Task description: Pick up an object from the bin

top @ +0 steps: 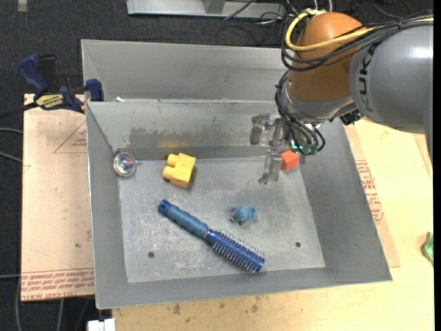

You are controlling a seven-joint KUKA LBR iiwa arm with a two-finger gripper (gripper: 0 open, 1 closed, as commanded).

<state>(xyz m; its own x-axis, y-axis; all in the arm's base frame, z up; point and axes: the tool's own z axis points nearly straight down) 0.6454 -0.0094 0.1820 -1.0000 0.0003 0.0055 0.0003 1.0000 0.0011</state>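
While the claw (274, 169) hangs at the bin's (172, 257) back right, a small orange block (289, 160) sits tight beside it; wide or closed on it, I can't tell. Light, rigid, likely slick: pinch its flat opposite faces

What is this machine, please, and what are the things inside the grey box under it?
This is a robot arm, seen by one camera looking down from above and slightly from the side. It reaches in from the right; the orange part is its cover. At its end is a claw, hanging over the back right part of a grey metal bin. A small orange block is right beside the claw; I cannot tell whether it is gripped. On the bin floor lie a yellow toy brick, a shiny little ball, a blue hairbrush and a small blue lump.
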